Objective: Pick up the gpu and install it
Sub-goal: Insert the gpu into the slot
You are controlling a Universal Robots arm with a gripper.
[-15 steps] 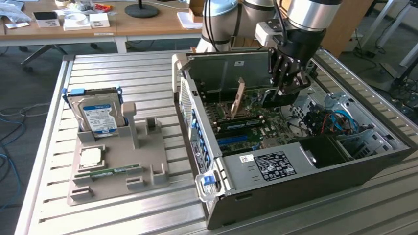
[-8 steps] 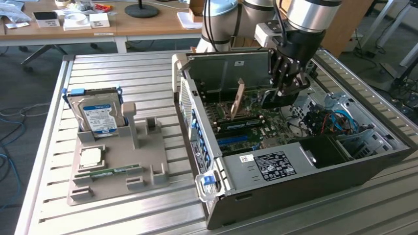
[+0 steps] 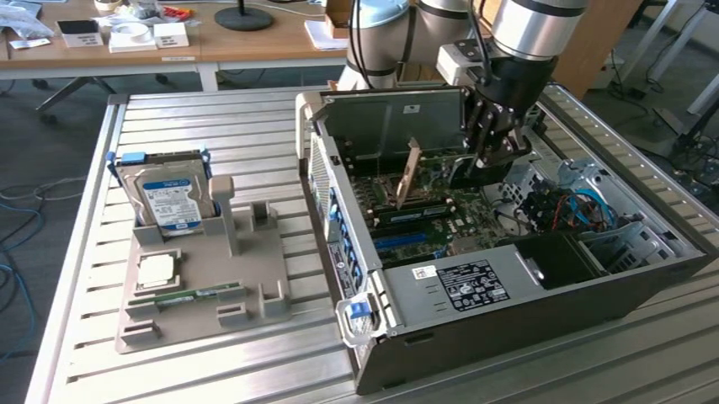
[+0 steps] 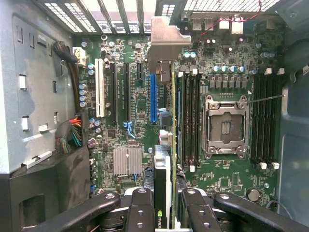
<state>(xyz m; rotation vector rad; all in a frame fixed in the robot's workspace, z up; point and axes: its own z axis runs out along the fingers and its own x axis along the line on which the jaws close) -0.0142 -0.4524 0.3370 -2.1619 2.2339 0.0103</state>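
I see the gpu (image 4: pixel 163 193) edge-on: a thin green board with a black face and a pale metal end bracket (image 4: pixel 166 41). My gripper (image 4: pixel 166 205) is shut on it, with a black finger (image 4: pixel 140 208) on each side. The card hangs upright over the motherboard (image 4: pixel 130 130), just beside the blue slot (image 4: pixel 153 99), its bracket close to the slatted case wall. Whether it sits in a slot I cannot tell. In the exterior view my gripper (image 3: pixel 494 158) reaches down into the open computer case (image 3: pixel 450 337), with the dark gpu (image 3: pixel 474 174) under it.
On the exterior view's left a grey holder tray (image 3: pixel 202 328) carries a hard drive (image 3: pixel 168 198) with a blue-white label, a square processor chip (image 3: pixel 157 269) and a narrow green RAM stick (image 3: pixel 185 296). Inside the case are an open processor socket (image 4: pixel 226 125), cables (image 3: pixel 578 210) and a drive cage (image 4: pixel 29 96).
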